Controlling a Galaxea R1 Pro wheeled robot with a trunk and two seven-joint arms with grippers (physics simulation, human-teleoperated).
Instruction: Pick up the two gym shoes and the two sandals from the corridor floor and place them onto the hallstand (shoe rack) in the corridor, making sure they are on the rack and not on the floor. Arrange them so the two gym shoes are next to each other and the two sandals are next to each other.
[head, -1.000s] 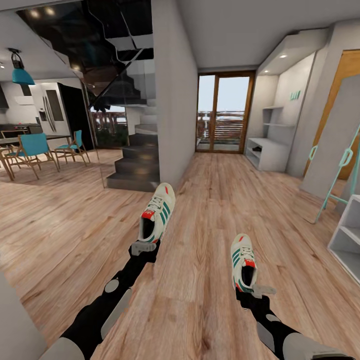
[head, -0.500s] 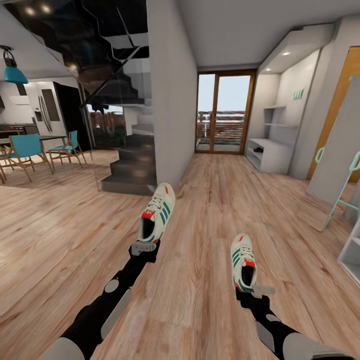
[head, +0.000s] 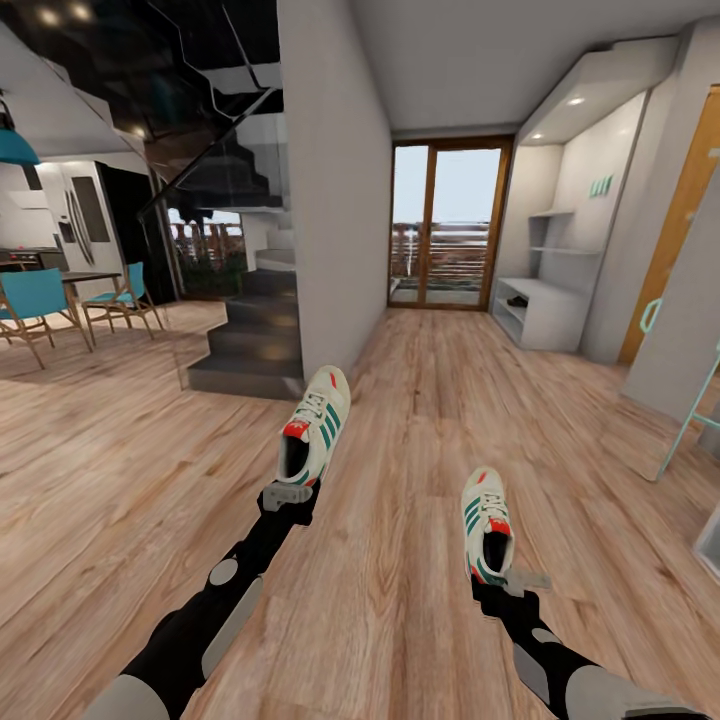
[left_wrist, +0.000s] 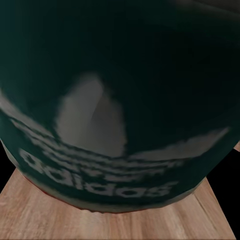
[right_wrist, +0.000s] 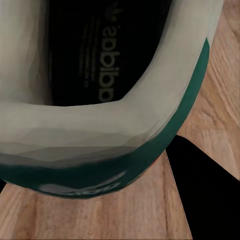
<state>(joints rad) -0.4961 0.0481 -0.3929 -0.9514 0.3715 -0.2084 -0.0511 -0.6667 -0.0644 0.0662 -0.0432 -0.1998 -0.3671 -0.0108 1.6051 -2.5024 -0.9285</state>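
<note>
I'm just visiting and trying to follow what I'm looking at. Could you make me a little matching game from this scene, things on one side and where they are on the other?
Things:
1. left gripper
2. right gripper
3. hallstand
4. blue chairs

Places:
A. far left, by the dining table
B. holding the nearer gym shoe
C. far end of corridor, right wall
D. holding the farther gym shoe

Pairs: 1-D, 2-B, 3-C, 4-A

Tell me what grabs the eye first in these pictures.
Two white gym shoes with green stripes are held out over the wood-plank floor, toe-first: the left gripper carries the left shoe, the right gripper the right shoe. Down the corridor, the white hallstand stands at the right wall beside the glass doors.
</note>
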